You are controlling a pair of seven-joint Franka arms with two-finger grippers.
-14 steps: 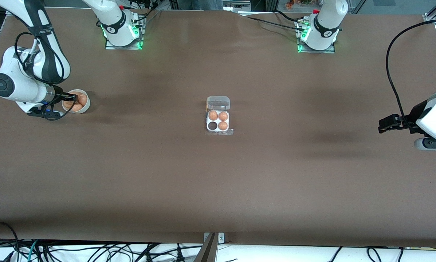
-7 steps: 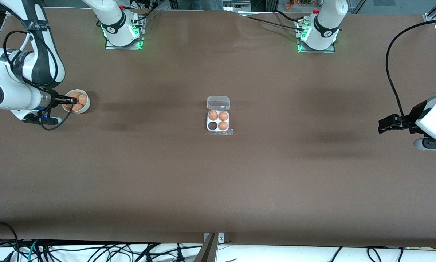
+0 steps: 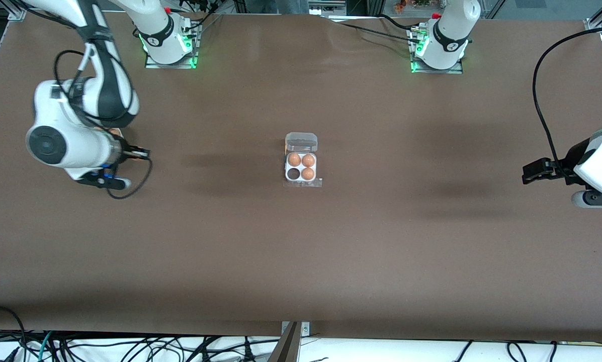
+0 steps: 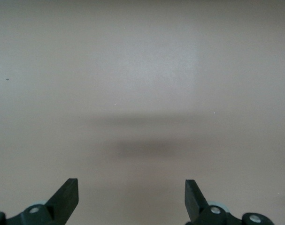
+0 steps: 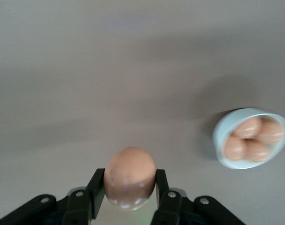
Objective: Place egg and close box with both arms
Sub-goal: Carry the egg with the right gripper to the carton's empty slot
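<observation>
Since the earlier frame, the right hand [image 3: 142,152] has been lifted from the bowl [image 5: 251,138] toward the box [image 3: 301,167], one cell unfilled, lid up. Closed fingers carry an egg [image 5: 129,177]. Spread wide, the left hand [image 4: 131,197] waits.

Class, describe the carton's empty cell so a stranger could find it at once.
Mid-table sits the small clear-plastic four-cell egg carton, its transparent lid open. Three cells hold brown eggs. The empty cell is the dark one, nearer the front camera, toward the right arm's end.
</observation>
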